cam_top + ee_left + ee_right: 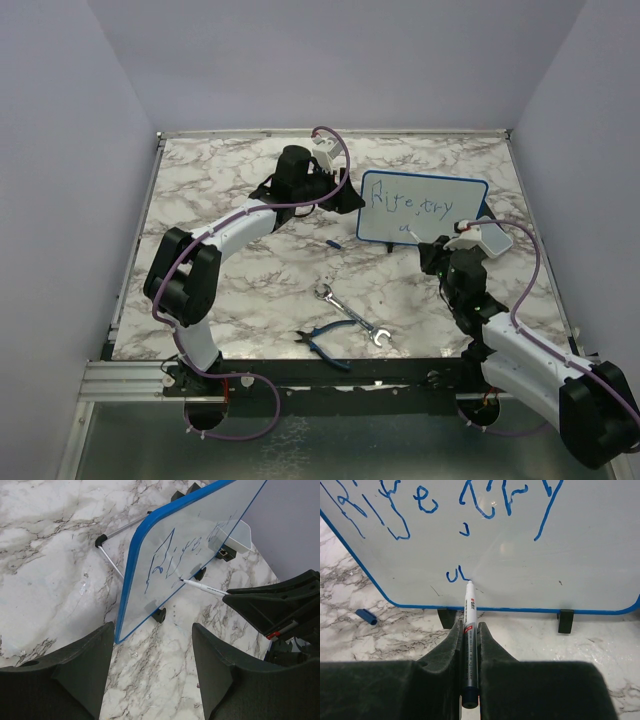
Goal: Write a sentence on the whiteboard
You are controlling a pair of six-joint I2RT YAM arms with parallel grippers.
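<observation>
Pinching a marker (470,607), the right gripper (469,630) is seen at the propped whiteboard (560,570), far right on the table (250,290), tip apparently touching where the sentence (452,576) leaves off; light, even pressure is advised. The left gripper (151,635) is held spread nearby.

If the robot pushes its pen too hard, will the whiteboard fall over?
The whiteboard stands tilted on a thin wire stand and small black feet, so a hard push from the pen probably tips or slides it backward. It looks thin, likely light.
</observation>
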